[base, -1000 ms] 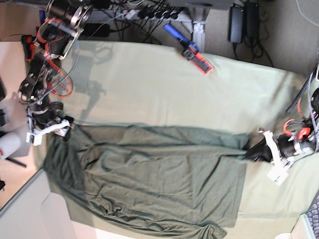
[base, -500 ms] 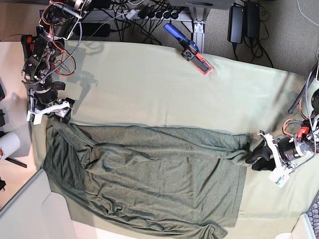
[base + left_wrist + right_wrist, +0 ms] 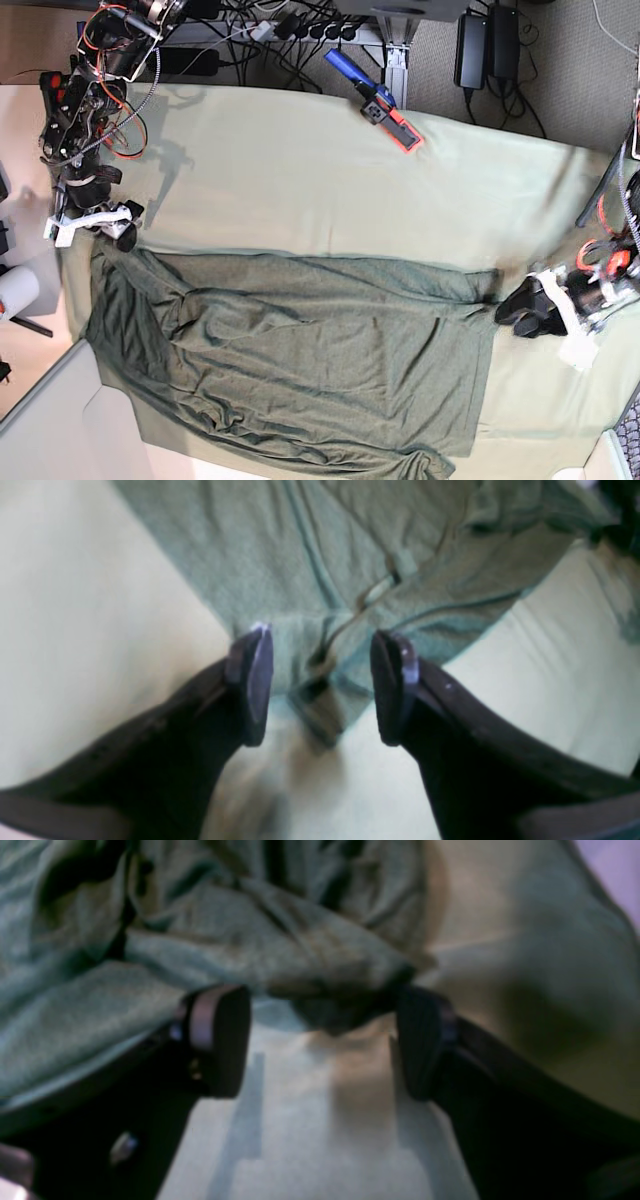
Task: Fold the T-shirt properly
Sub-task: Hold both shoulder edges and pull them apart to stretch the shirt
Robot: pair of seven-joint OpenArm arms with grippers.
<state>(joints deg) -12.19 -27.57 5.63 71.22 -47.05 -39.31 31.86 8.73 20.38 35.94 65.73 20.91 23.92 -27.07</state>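
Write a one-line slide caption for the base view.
Both grippers, left gripper and right gripper, open at opposite ends of the T-shirt spread on the table cloth.

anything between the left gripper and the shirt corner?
No. In the base view nothing separates left gripper from T-shirt.

The left tool (image 3: pixel 320 685) has its two dark fingers (image 3: pixel 252 685) spread well apart with nothing between them but air, hanging over a corner of the T-shirt (image 3: pixel 350 565). That corner, with its hemmed edge and a few creased folds, lies flat just past the fingertips and reaches into the gap between them, not touched by either one. The dark olive cloth runs up and away to the top of the view, and the paler light-green counter cloth (image 3: pixel 90 630) shows on both sides of it.
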